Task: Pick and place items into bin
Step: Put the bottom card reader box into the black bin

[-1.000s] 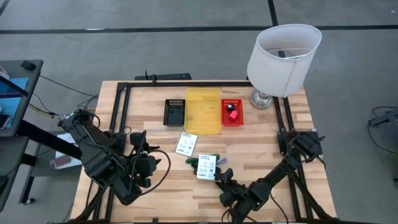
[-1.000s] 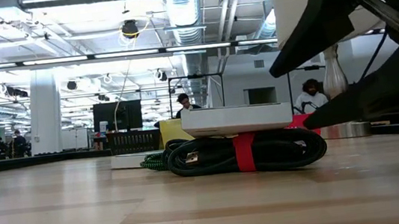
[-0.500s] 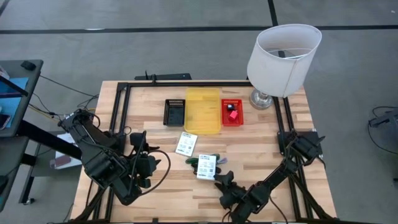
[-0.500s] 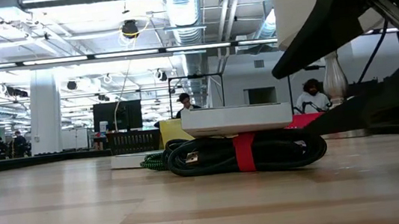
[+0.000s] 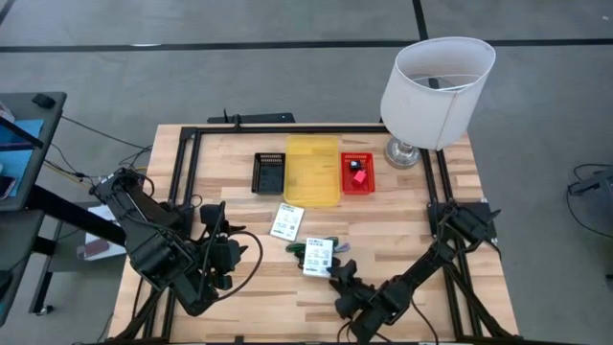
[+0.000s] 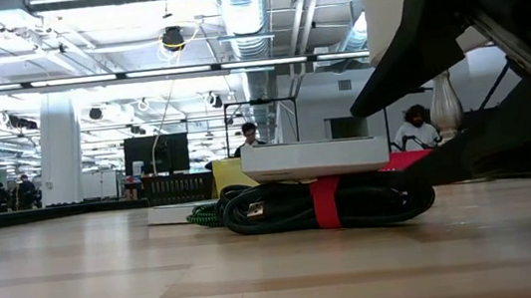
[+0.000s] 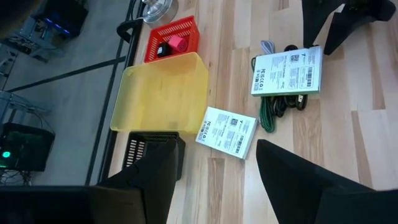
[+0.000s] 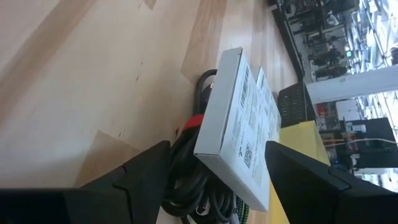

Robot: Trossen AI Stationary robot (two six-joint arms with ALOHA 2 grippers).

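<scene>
Left hand (image 5: 222, 251) open, waiting at worktop (image 5: 239, 153) left. White box (image 5: 318, 256) sits on cable bundle (image 6: 322, 206) mid-worktop. Right hand (image 5: 342, 277) open beside it; I go slow, pinch box edges only.

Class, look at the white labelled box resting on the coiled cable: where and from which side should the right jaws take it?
Grip the white box across its thin edges, coming in level from the near table edge, where the right gripper sits open. The box lies flat on the coiled cable, which lifts its edges clear of the table.
</scene>
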